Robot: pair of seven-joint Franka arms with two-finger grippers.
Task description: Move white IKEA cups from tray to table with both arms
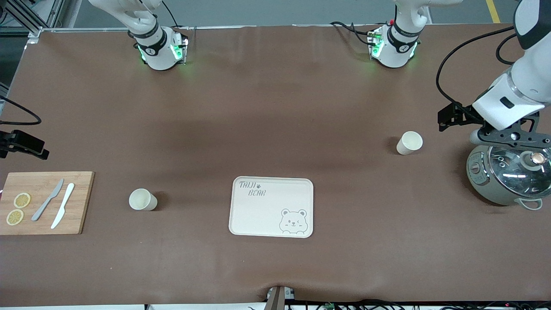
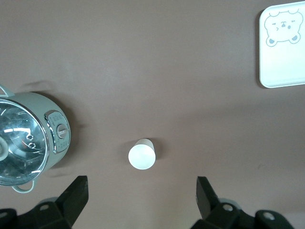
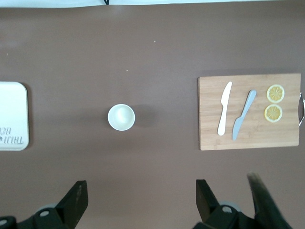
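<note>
Two white cups stand on the brown table. One cup (image 1: 409, 142) is toward the left arm's end, beside the pot; it also shows in the left wrist view (image 2: 142, 155). My left gripper (image 2: 141, 200) is open and empty, up in the air over bare table, apart from that cup. The other cup (image 1: 142, 199) is toward the right arm's end, between the tray and the cutting board; it also shows in the right wrist view (image 3: 121, 117). My right gripper (image 3: 140, 200) is open and empty, high above the table and apart from that cup.
A cream bear-printed tray (image 1: 271, 206) lies mid-table, nearer the front camera. A grey-green pot with a glass lid (image 1: 508, 178) stands at the left arm's end. A wooden cutting board (image 1: 45, 202) with two knives and lemon slices lies at the right arm's end.
</note>
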